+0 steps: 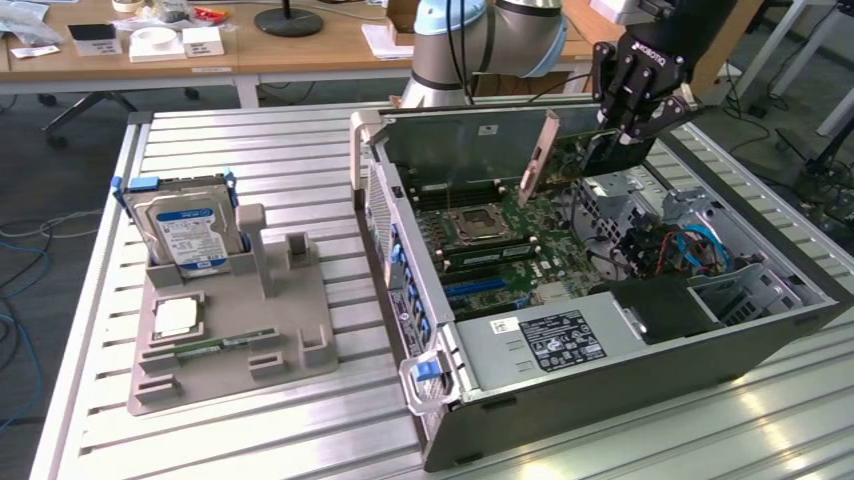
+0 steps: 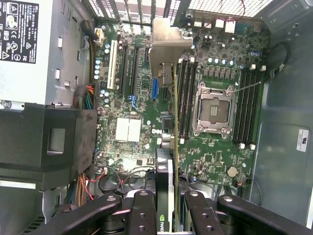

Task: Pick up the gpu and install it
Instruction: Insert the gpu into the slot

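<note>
GPU [image 1: 577,160] hangs pinched edge-up in the gripper [image 1: 635,118], whose jaws are closed on the card's end away from the bracket, above the open computer case [image 1: 641,350] on the slatted surface [image 1: 267,150]. In the wrist view the card [image 2: 165,176] runs straight out from the jaws. Its long axis lies parallel to the motherboard's expansion slots [image 2: 133,68], and its metal bracket [image 2: 166,44] points at the rear grille. It appears unseated, just beside the blue slot [image 2: 155,89]. It looks thin, with a black face and a brownish back.
</note>
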Motion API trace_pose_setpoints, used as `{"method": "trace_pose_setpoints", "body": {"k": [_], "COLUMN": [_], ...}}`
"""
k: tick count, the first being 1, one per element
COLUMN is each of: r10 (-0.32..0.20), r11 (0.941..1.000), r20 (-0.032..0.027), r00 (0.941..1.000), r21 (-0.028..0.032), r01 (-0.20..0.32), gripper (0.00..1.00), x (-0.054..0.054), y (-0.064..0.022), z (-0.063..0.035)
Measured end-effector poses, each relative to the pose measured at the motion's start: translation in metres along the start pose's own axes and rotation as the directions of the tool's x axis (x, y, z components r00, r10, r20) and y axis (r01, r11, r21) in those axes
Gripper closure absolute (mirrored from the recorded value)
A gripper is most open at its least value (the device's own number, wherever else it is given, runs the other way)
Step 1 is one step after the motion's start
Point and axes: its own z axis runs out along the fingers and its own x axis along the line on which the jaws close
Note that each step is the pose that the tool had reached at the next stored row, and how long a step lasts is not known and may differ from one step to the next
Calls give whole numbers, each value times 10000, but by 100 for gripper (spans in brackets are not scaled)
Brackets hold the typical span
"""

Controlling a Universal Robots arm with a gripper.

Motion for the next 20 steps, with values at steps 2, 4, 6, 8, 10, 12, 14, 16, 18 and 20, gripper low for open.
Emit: {"method": "trace_pose_setpoints", "body": {"k": [2,4,6,8,10,12,14,16,18,20], "r10": [0,0,0,1,1,1,1,1,0,-1], "r11": [10000,10000,10000,10000,10000,10000,10000,10000,10000,10000], "r20": [1,1,0,0,1,2,1,1,4,13], "r00": [10000,10000,10000,10000,10000,10000,10000,10000,10000,10000], "r21": [0,0,0,0,1,1,0,0,1,1], "r01": [0,0,0,-1,-1,-1,-1,-1,0,1], "gripper": [73,73,73,73,73,73,73,73,73,73], "x": [0,0,4,7,8,9,15,24,30,35], "y": [0,0,2,2,2,3,4,6,8,10], "z": [0,0,0,0,0,1,0,-1,-1,-1]}}
